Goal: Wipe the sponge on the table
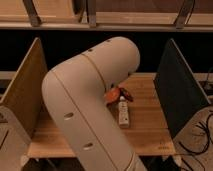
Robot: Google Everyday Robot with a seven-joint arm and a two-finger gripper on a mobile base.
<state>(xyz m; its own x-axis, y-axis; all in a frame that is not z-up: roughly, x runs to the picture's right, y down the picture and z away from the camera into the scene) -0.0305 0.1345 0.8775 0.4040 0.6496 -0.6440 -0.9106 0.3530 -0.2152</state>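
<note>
Camera view, orange sponge (113,95) lengthwise left-right, hand (125,94) beside it, grip unclear.

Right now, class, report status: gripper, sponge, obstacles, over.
Gripper out of sight behind the white arm. Sponge unconfirmed: orange thing mid-table at the arm's edge. White bar lies next to it.

no text, labels or numbers legible anywhere, gripper (123,116) low over the table (150,127)
</note>
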